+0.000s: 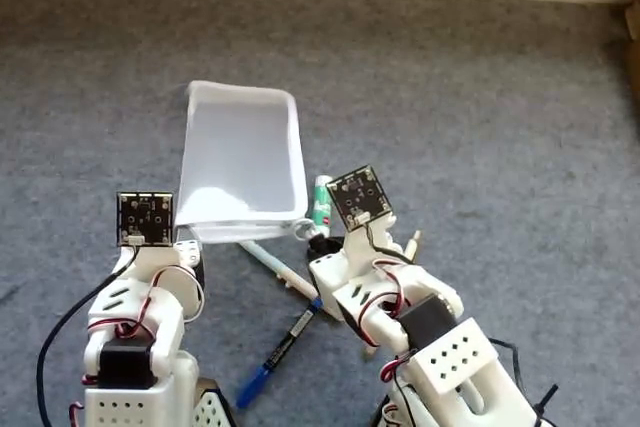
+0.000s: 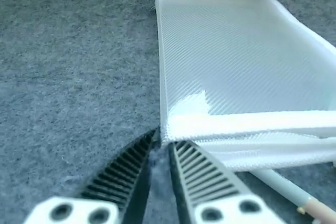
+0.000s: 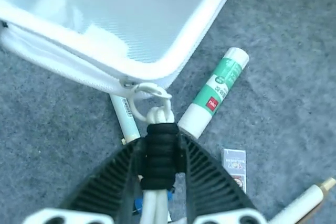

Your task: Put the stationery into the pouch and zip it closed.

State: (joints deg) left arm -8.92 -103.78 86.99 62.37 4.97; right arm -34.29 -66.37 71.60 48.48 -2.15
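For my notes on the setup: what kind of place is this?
Probably an indoor robot workbench: a grey felt top, a left arm and a right arm on it, a pouch and a pen.

Left gripper (image 2: 161,139), right gripper (image 3: 159,144) clamped.

Your pouch (image 1: 240,152) is see-through white with a fine diagonal weave all over, plus solid white edging. The table (image 1: 480,87) under it is speckled grey felt. Glue stick (image 3: 215,90): white body, green label, little red patch. The marker (image 1: 275,355) is black with a blue cap, and the pen (image 2: 283,188) is pale white with a tan end. The small box (image 3: 234,165) looks purplish-grey with a dark picture on it. Your left gripper (image 2: 161,141) and right gripper (image 3: 159,142) both have black ribbed fingers on white bodies. The zip pull (image 3: 157,169) is white cord in a black ribbed sleeve.
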